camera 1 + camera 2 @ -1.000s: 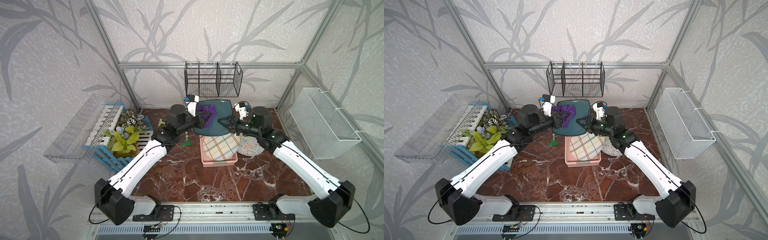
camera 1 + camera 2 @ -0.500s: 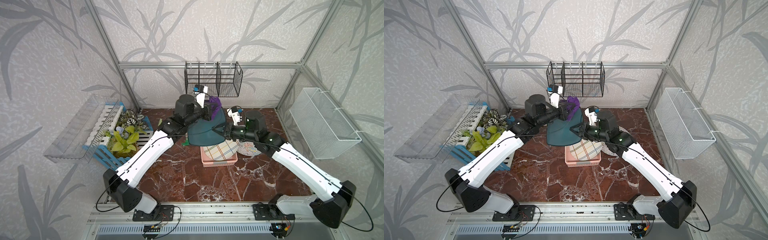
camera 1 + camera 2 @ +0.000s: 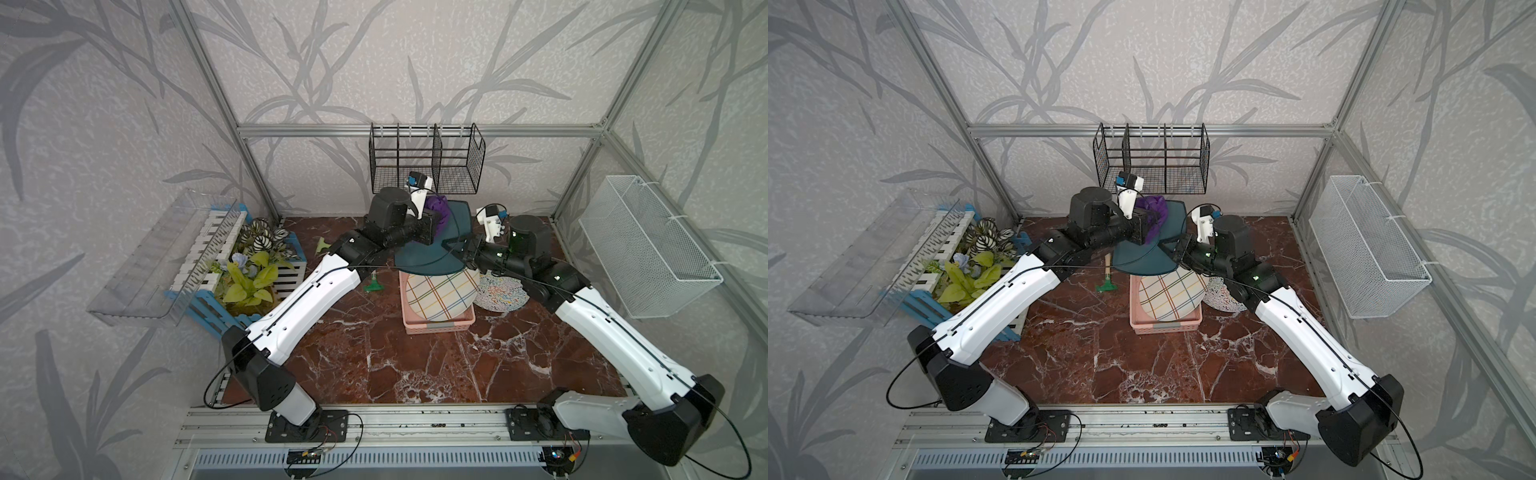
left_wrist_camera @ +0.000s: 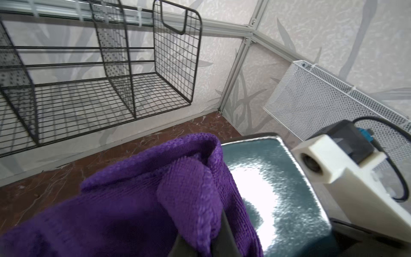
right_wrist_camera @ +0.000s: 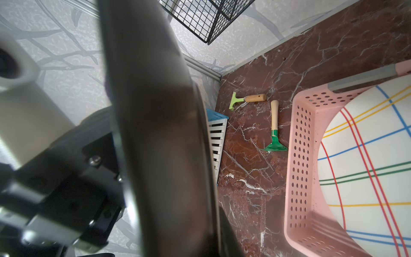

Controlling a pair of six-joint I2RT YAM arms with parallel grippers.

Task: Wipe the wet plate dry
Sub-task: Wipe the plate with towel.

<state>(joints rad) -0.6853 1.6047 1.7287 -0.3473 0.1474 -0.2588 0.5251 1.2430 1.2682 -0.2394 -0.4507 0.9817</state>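
Right gripper (image 3: 466, 250) pinches the tilted teal plate (image 3: 424, 259) at its 4 o'clock rim. The outstretched left gripper (image 3: 435, 218) clamps a purple cloth (image 3: 439, 205) at 12 o'clock.

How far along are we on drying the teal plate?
Done: the teal plate is lifted above the pink basket, clamped at its rim by the right gripper. In hand: the left gripper holds the purple cloth on the plate's far edge. Left: the rest of the face is yet to be wiped, and glare in the left wrist view hides whether it is wet.
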